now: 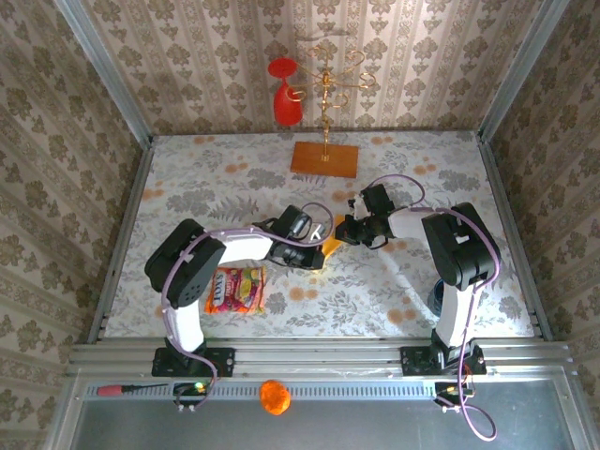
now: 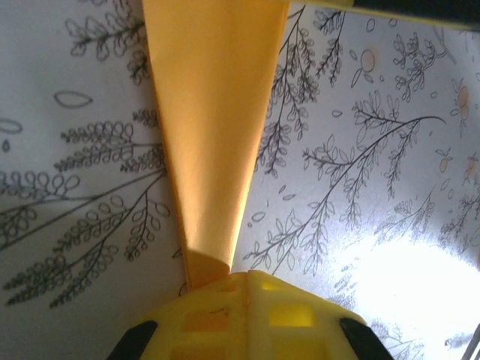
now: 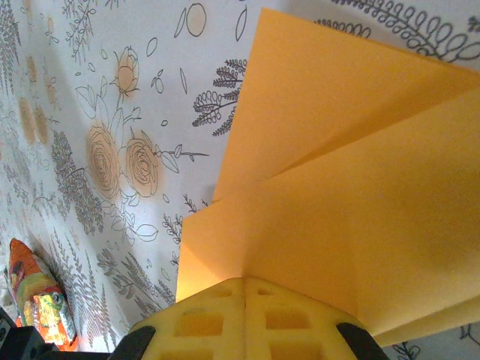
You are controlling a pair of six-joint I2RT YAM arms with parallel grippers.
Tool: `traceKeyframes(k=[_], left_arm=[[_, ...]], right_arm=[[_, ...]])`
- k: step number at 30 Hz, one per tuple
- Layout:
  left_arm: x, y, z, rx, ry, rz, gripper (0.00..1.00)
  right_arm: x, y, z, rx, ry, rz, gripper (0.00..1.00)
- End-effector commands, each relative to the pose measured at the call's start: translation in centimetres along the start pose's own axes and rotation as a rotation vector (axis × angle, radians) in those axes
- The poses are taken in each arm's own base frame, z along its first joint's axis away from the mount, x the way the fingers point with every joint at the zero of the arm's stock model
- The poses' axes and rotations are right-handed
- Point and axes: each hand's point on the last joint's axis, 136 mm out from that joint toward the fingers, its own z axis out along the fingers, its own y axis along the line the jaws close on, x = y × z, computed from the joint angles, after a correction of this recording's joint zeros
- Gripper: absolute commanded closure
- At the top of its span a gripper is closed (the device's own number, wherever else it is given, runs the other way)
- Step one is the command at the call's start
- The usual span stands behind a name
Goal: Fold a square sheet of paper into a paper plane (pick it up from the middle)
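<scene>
Both the left gripper and right gripper pinch the paper plane tight, over a floral tablecloth. Patterned wallpaper covers the three walls around it.

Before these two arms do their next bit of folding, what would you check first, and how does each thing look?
1. Left gripper clamped on the thin yellow-orange folded paper: ok.
2. Right gripper clamped on the same paper: ok.
3. Folds lie in clean layers, seen from the right wrist: ok.
4. Whether the plane shape is finished: cannot tell.
5. Colourful printed snack packet lies apart from the paper: ok.
6. Brownish-orange board with gold stand sits at the back, away from both grippers: ok.
</scene>
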Motion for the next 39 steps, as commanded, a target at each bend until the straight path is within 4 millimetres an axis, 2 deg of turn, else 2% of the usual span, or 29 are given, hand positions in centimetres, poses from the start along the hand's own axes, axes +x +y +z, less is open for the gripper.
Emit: traceKeyframes(k=[1,6,9,12,15,20,23,28,34,39], left_arm=[[6.3,2.4,-0.1,-0.09,0.197,-0.067,0.96],[7.5,3.0,-0.7,-0.119,0.214,-0.075,0.96],[7.3,2.6,-1.5,-0.097,0.188,-0.084,0.96],[5.7,1.3,-2.6,-0.071,0.12,-0.067,0.96],[3.0,0.2,-4.4,-0.054,0.006,-0.05,0.96],[-0.5,-0.7,-6.5,-0.015,-0.151,-0.054,0.95],[-1.4,-1.0,-6.0,0.009,-0.171,-0.066,0.95],[-2.6,-1.1,-3.8,0.024,-0.143,-0.084,0.96],[-2.4,-0.7,-1.9,0.018,-0.107,-0.09,0.97],[-2.0,0.3,-1.1,-0.027,-0.087,-0.097,0.97]], right_arm=[[3.1,-7.1,1.0,0.245,0.075,0.084,0.95],[3.1,-6.9,1.0,0.24,0.076,0.085,0.95],[3.1,-6.5,0.9,0.227,0.077,0.085,0.95],[3.3,-5.5,0.8,0.194,0.076,0.095,0.95],[3.7,-4.2,0.6,0.173,0.078,0.09,0.95],[4.2,-1.9,0.9,0.135,0.081,0.075,0.95],[4.6,-0.6,1.4,0.113,0.082,0.069,0.95],[5.1,0.8,2.2,0.09,0.088,0.061,0.95],[4.7,1.3,2.0,0.081,0.073,0.053,0.95],[4.4,1.6,1.7,0.085,0.067,0.038,0.95]])
